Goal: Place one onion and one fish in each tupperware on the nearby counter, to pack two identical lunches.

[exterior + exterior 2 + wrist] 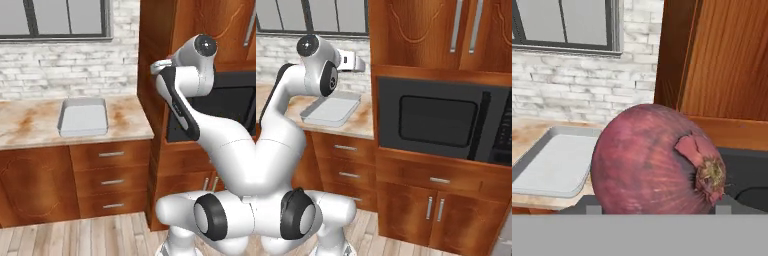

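Observation:
A dark purple-red onion (657, 160) sits right in front of the hand camera, and my gripper (654, 206) is shut on it, with only the dark tips showing at the onion's lower sides. The hand (353, 62) is raised well above the counter (30, 125), near the tall cabinet's edge. Below and to the left lies a pale grey tupperware (82, 120) (331, 112) (552, 165), squarish with rounded corners and nothing inside. The fish are out of view.
A tall red-brown cabinet (155, 60) with a built-in black microwave (438, 120) stands directly right of the counter's end. Drawers with metal handles (111, 154) run under the worktop. A white brick wall and a window (55, 20) close off the back.

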Controlling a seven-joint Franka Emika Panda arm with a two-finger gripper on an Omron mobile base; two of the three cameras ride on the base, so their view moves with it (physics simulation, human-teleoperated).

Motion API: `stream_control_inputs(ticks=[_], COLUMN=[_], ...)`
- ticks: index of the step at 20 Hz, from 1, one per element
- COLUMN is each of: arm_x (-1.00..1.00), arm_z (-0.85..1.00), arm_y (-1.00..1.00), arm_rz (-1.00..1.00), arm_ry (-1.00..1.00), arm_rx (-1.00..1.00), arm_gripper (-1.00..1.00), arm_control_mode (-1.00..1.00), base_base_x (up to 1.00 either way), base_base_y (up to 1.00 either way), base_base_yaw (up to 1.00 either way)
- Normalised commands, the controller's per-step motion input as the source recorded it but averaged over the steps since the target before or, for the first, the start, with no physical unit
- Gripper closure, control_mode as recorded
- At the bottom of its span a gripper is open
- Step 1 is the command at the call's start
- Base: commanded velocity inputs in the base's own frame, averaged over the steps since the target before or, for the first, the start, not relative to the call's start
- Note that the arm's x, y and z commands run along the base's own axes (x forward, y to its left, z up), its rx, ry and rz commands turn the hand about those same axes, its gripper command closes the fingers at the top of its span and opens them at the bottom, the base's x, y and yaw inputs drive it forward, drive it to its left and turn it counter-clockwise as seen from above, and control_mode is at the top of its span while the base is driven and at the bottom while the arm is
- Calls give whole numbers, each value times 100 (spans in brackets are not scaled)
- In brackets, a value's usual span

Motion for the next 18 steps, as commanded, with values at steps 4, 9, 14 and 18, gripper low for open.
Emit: stream_control_inputs(ticks=[4,9,14,18], arm_x=[0,0,0,0], arm_z=[0,0,0,0], arm_y=[0,0,0,0], arm_rz=[0,0,0,0], arm_ry=[0,0,0,0], arm_rx=[0,0,0,0], arm_gripper=[100,100,100,100], arm_control_mode=[100,100,100,100], base_base_x=[18,36,46,60], base_base_y=[100,100,70,0], base_base_yaw=[4,1,0,0])
